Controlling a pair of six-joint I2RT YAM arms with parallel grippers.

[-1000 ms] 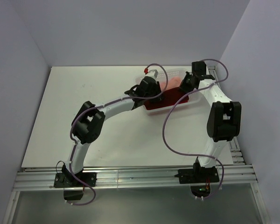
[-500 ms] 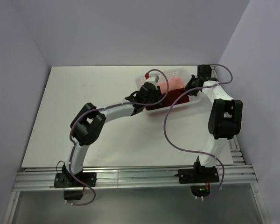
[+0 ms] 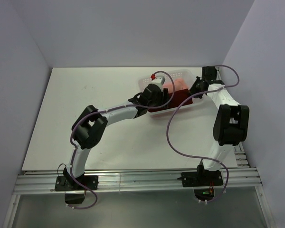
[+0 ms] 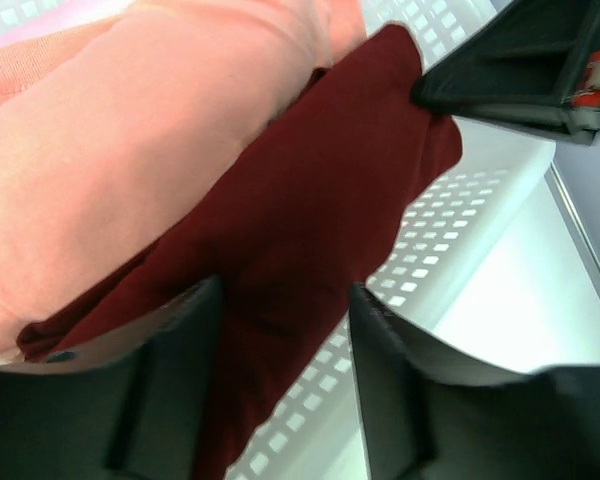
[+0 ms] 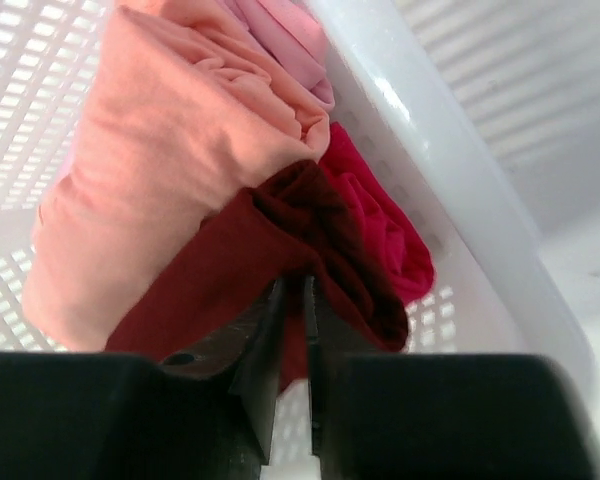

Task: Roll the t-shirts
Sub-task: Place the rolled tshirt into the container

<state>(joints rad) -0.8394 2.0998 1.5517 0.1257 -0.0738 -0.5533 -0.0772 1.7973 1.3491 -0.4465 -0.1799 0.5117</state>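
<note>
White matte table [image 3: 109, 123] is sitting inside a pale grey-lilac walled booth [image 3: 133, 33], with an aluminium rail [image 3: 133, 183] running along the near edge under both arm bases. White perforated plastic basket [image 3: 173, 72] is sitting at the far right of the table; both arms are reaching into it, the left one from the left side, the right one from the right end. Loose purple cable [image 3: 173, 137] is looping off the right arm across the table in front of the basket. The wrists are blocking most of the top view, so only red and peach patches are showing there. The wrist cams are giving the detail: dark maroon soft-cloth t-shirt [image 5: 220, 285] is lying in the basket beside a bunched peach t-shirt [image 5: 170, 150], with a crimson-pink t-shirt [image 5: 380, 235] wedged against the basket wall and a pale pink cloth [image 5: 280, 35] beyond. Left gripper [image 4: 283, 290] is standing with fingers spread, straddling a maroon fold; can't tell if the pads are pressing it. Right gripper [image 5: 292, 285] is nearly pressed together, pinching the maroon corner. The left wrist view is showing that corner blunt, with the right gripper's black tip against it, which the right wrist view isn't showing.
</note>
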